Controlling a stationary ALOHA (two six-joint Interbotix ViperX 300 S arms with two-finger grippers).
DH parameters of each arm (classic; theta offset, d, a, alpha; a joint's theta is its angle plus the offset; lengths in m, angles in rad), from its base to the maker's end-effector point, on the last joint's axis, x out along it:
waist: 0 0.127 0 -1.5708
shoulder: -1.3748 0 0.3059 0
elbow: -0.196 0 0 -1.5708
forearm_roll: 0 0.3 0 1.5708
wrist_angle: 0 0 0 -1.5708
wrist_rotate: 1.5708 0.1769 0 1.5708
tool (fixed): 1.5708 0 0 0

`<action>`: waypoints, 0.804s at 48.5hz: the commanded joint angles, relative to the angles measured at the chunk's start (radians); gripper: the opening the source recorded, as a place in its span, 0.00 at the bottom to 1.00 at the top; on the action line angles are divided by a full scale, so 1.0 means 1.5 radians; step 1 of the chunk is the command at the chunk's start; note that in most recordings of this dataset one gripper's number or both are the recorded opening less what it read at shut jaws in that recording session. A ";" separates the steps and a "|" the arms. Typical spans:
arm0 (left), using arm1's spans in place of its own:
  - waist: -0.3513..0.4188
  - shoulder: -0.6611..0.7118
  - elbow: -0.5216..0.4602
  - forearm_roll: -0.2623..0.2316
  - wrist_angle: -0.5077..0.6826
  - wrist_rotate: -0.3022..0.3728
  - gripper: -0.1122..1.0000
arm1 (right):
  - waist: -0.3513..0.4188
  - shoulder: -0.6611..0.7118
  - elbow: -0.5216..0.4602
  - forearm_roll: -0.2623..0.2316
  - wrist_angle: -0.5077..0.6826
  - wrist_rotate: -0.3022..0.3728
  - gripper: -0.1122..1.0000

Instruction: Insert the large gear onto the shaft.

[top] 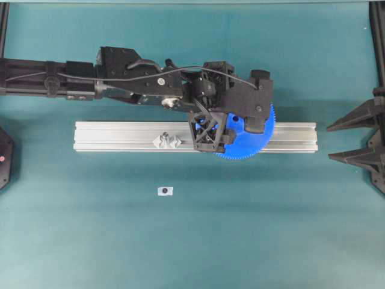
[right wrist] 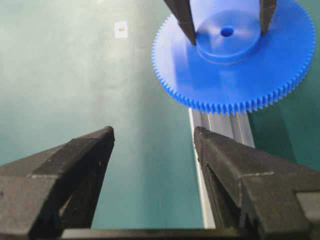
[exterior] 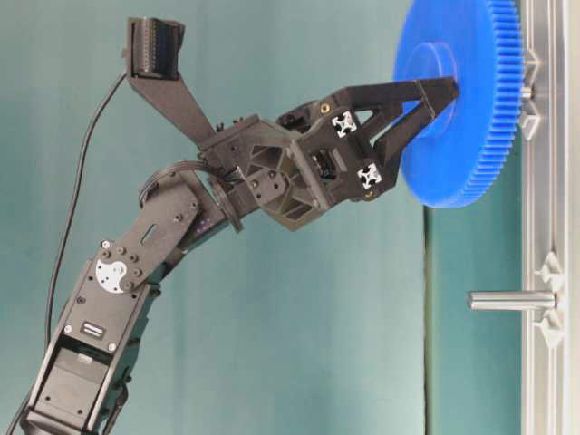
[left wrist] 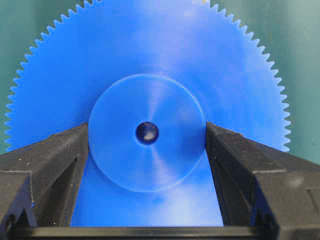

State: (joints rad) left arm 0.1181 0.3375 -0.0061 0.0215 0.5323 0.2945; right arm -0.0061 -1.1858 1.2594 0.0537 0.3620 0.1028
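Teal mat [top: 180, 241] covers the table; a silver aluminium rail [top: 120, 137] lies across it.

Overhead: left arm reaches across the middle. Left gripper [top: 231, 127] sits over the rail, large gear [top: 264, 141] showing blue under and beyond its fingers. A bracketed pin [top: 163, 140] stands on the rail, back toward the arm's base from the claw. Small white tag [top: 165, 191] on the mat, apart. Right gripper [top: 352, 138] parked at the edge, jaws spread, empty.

Table-level: the side-on view showing gear against rail. Gear face parallel to the rail, very close; the shaft [exterior: 528, 91] pokes out behind it. Whether it has entered the hole, cannot tell. The second pin stands bare.

Left wrist: fingers [left wrist: 45, 165] clamp the raised hub from both sides; centre hole between them.

Right wrist: open fingers [right wrist: 75, 170], nothing between; gear ahead, overhanging the rail.
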 commanded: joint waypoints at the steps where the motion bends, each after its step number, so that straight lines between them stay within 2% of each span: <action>1: -0.001 -0.011 -0.018 0.003 -0.010 0.000 0.80 | -0.001 0.003 -0.006 0.000 -0.006 0.005 0.76; 39: -0.005 -0.011 -0.025 0.003 -0.013 0.001 0.80 | -0.001 0.001 -0.001 0.000 -0.009 0.005 0.76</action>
State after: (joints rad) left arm 0.1150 0.3390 -0.0077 0.0215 0.5262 0.2961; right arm -0.0061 -1.1919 1.2655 0.0537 0.3590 0.1028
